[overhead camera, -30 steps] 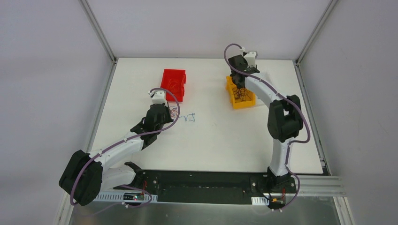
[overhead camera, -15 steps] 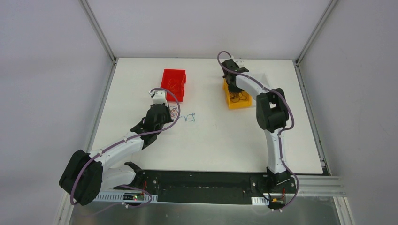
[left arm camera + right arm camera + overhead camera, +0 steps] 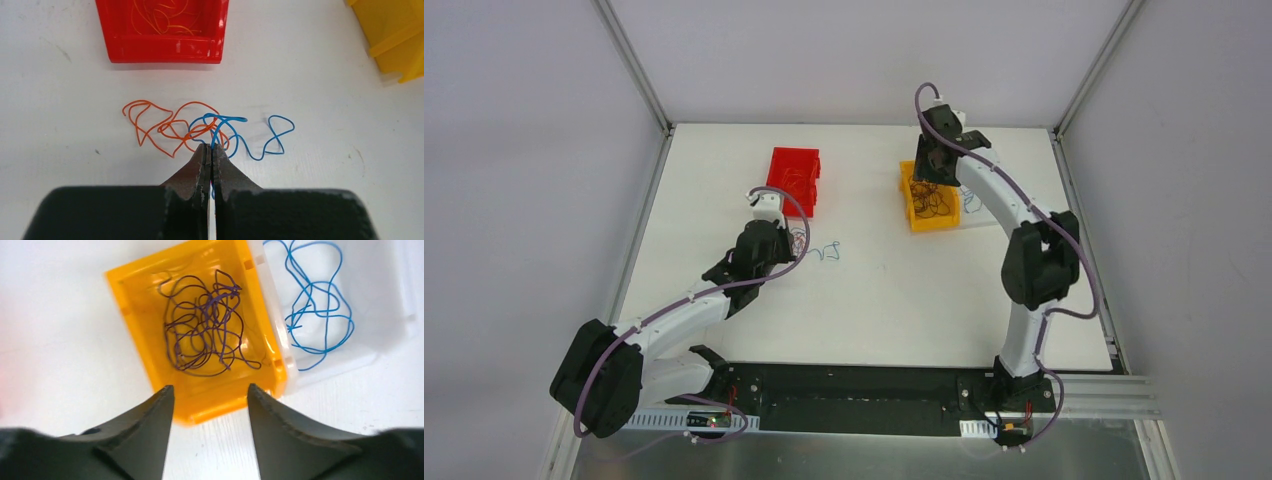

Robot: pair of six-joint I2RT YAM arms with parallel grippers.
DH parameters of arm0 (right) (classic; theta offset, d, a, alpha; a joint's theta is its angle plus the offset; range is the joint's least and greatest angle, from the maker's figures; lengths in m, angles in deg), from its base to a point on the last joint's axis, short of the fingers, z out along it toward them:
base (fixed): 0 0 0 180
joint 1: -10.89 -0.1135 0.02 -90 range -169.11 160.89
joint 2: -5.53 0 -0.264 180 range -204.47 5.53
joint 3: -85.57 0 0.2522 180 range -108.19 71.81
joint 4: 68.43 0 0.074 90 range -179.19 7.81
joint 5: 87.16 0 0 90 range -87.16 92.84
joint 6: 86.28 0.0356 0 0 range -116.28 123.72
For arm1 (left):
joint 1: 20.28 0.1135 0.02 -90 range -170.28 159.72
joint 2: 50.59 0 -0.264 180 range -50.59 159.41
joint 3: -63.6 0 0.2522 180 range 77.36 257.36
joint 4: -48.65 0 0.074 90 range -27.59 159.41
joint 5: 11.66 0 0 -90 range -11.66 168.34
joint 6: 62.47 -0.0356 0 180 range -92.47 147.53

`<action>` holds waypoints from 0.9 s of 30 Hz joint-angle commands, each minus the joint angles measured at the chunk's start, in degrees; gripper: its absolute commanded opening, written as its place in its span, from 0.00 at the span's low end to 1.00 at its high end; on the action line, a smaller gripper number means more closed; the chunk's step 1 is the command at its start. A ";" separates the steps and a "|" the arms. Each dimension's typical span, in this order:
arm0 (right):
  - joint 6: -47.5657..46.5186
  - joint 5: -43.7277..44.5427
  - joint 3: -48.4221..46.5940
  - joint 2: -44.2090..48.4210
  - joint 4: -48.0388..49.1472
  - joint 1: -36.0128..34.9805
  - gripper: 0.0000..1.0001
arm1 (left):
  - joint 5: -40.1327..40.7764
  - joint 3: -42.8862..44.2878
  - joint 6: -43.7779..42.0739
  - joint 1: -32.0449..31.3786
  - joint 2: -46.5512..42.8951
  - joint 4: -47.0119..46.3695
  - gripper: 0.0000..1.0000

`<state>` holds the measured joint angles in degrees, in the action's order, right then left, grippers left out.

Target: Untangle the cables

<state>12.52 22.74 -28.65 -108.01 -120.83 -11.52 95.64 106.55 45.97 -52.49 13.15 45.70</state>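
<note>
Our right arm (image 3: 1034, 265) has swung its elbow back out to the right since half a second ago. The right hand (image 3: 210, 390), shut then, now stands with its jaws partly spread and nothing between them. Our left arm (image 3: 684, 310) has stayed put.

Nearest us, on the white desk (image 3: 320, 75), lies the tangle of cables (image 3: 200, 129): orange loops to the left, blue loops to the right, crossing in the middle. The left hand (image 3: 210, 149) is pressed shut with its tips right at that crossing. Whether a strand is pinched between them we cannot tell.

Just beyond the tangle sits the red bin (image 3: 165, 51), with thin orange cables (image 3: 165, 22) curled inside it.

To the right, under the right hand, is the yellow bin (image 3: 135, 315), holding a loose nest of dark purple cables (image 3: 218, 297). Touching its right side is a clear bin (image 3: 350, 362), with looping blue cables (image 3: 312, 287) in it.
</note>
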 commanded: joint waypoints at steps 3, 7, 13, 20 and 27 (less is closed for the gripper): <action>-0.76 -2.26 5.99 13.76 -0.85 -3.34 0.76 | -12.19 2.43 -2.81 -0.14 0.54 -2.88 0.00; 0.20 -4.69 16.54 21.74 3.30 -5.79 0.90 | -22.37 3.39 -4.44 -0.79 2.02 -5.39 0.00; 3.20 -11.18 39.47 38.00 14.38 -5.97 0.92 | -32.07 1.84 -10.85 -6.85 -0.30 -11.68 0.00; 6.70 -19.02 52.55 46.45 22.58 -5.90 0.92 | -26.11 1.40 -10.91 -7.76 1.56 -11.79 0.42; 10.14 -24.98 52.94 41.93 23.94 -7.19 0.92 | -23.44 7.28 -9.07 -7.78 8.25 -4.89 0.58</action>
<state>19.40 1.33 25.66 -63.66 -100.26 -17.58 70.42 111.34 36.22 -60.33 20.26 39.12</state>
